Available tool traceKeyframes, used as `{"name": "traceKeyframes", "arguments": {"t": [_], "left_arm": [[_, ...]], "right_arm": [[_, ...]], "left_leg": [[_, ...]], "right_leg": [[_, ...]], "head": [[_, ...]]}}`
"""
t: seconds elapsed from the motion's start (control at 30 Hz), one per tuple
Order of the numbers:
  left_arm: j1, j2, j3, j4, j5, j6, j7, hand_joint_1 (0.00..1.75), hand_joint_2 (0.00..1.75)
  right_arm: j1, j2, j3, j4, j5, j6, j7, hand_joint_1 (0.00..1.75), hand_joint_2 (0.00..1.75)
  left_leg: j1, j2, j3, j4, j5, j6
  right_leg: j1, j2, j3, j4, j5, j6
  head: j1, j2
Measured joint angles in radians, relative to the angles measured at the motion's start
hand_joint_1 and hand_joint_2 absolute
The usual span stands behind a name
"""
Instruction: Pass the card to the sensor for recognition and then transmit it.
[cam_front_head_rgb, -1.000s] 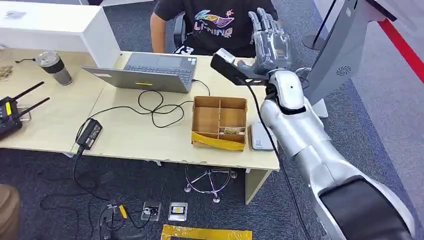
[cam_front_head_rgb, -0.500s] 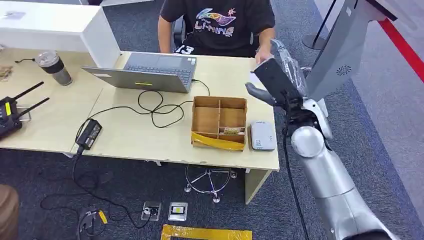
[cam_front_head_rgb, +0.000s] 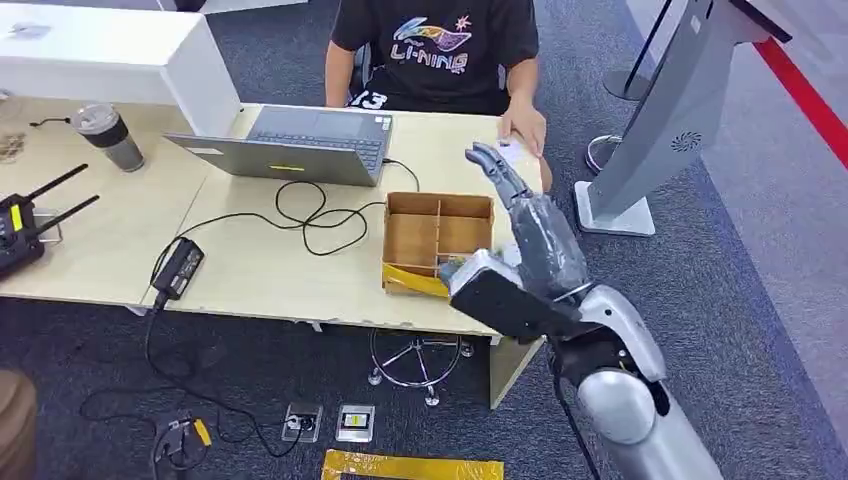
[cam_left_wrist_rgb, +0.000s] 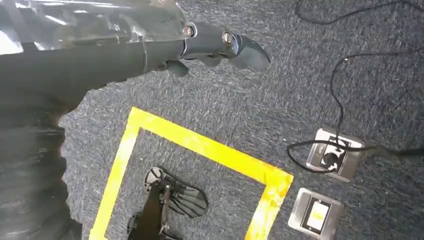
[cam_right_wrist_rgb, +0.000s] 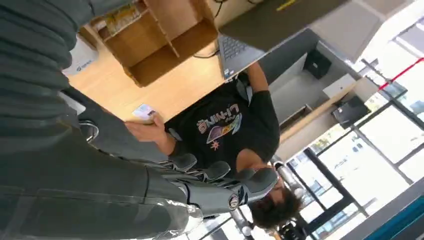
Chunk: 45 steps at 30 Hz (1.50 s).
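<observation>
A person's hand (cam_front_head_rgb: 524, 127) lies on the far right of the table (cam_front_head_rgb: 260, 270) with a small white card (cam_front_head_rgb: 508, 150) under its fingers. The right wrist view has the same card (cam_right_wrist_rgb: 144, 112) in that hand (cam_right_wrist_rgb: 150, 131). My right hand (cam_front_head_rgb: 535, 235) hovers over the table's right end, empty, fingers stretched toward the person and spread (cam_right_wrist_rgb: 200, 185). It covers the white sensor in the head view; the sensor (cam_right_wrist_rgb: 82, 56) lies beside the cardboard box (cam_right_wrist_rgb: 160, 45). My left hand (cam_left_wrist_rgb: 210, 45) hangs above the carpet, holding nothing.
The divided cardboard box (cam_front_head_rgb: 438, 232) holds more cards in a front cell. A laptop (cam_front_head_rgb: 300, 140), cables (cam_front_head_rgb: 310, 215), power adapter (cam_front_head_rgb: 180, 265), cup (cam_front_head_rgb: 108, 135) and radio (cam_front_head_rgb: 20, 225) lie to the left. A grey kiosk (cam_front_head_rgb: 670, 110) stands right. Yellow tape (cam_front_head_rgb: 410, 467) marks the floor.
My right arm dropped from in front of the person's chest to just above the table's right end. The person's hand came forward and now lies on the table with the card.
</observation>
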Motion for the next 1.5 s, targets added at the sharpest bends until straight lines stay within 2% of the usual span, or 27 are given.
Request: {"name": "traceKeyframes", "arguments": {"t": [0.27, 0.47, 0.6, 0.73, 0.83, 1.03, 1.2, 1.5], "left_arm": [[-0.017, -0.012, 0.000, 0.000, -0.015, -0.001, 0.000, 0.00, 1.75], [-0.024, -0.021, 0.000, 0.000, -0.024, -0.001, 0.000, 0.00, 1.75], [-0.026, -0.026, 0.000, 0.000, -0.030, -0.003, 0.000, 0.00, 1.75], [-0.035, -0.029, 0.000, 0.000, -0.039, -0.004, 0.000, 0.00, 1.75], [-0.039, -0.031, 0.000, 0.000, -0.042, -0.004, 0.000, 0.00, 1.75], [-0.043, -0.033, 0.000, 0.000, -0.048, -0.009, 0.000, 0.00, 1.75], [-0.045, -0.035, 0.000, 0.000, -0.059, -0.011, 0.000, 0.00, 1.75], [-0.056, -0.040, 0.000, 0.000, -0.078, -0.014, 0.005, 0.00, 1.75]], "right_arm": [[0.033, 0.002, 0.082, -0.010, 0.120, 0.002, -0.023, 0.00, 1.75], [0.035, 0.020, 0.137, 0.045, 0.252, -0.039, -0.045, 0.00, 1.75], [0.033, 0.039, 0.177, 0.106, 0.373, -0.099, -0.043, 0.00, 1.75], [0.020, 0.061, 0.227, 0.194, 0.582, -0.218, -0.011, 0.00, 1.75], [0.014, 0.076, 0.250, 0.259, 0.615, -0.251, -0.007, 0.00, 1.75], [-0.011, 0.102, 0.277, 0.362, 0.644, -0.272, 0.003, 0.00, 1.75], [-0.045, 0.130, 0.283, 0.465, 0.655, -0.322, 0.012, 0.00, 1.75], [-0.105, 0.164, 0.291, 0.651, 0.659, -0.368, 0.050, 0.00, 1.75]], "left_leg": [[0.000, 0.000, -0.001, 0.000, 0.000, 0.000], [0.000, 0.000, -0.001, 0.000, 0.000, 0.000], [0.000, 0.000, -0.001, 0.000, 0.000, 0.000], [0.000, 0.000, -0.001, 0.000, 0.000, 0.000], [0.000, -0.001, -0.001, 0.000, 0.000, 0.000], [0.000, -0.001, -0.001, 0.000, 0.000, 0.000], [0.000, -0.001, -0.001, 0.000, 0.000, 0.000], [0.000, -0.001, -0.001, 0.000, 0.000, 0.000]], "right_leg": [[0.000, 0.000, 0.000, 0.000, 0.000, 0.000], [0.000, 0.000, 0.000, 0.000, 0.000, 0.000], [0.000, 0.000, 0.000, 0.000, 0.000, 0.000], [0.000, 0.000, 0.000, 0.000, 0.000, 0.000], [0.000, 0.000, 0.000, 0.000, 0.000, 0.000], [0.000, 0.000, 0.000, 0.000, 0.000, 0.000], [0.000, 0.000, 0.000, 0.000, 0.000, 0.000], [0.000, 0.000, 0.000, 0.000, 0.000, 0.000]], "head": [[0.000, 0.000], [0.000, 0.000], [0.000, 0.000], [0.000, 0.000], [0.000, 0.000], [0.000, 0.000], [0.000, 0.000], [0.000, 0.000]]}}
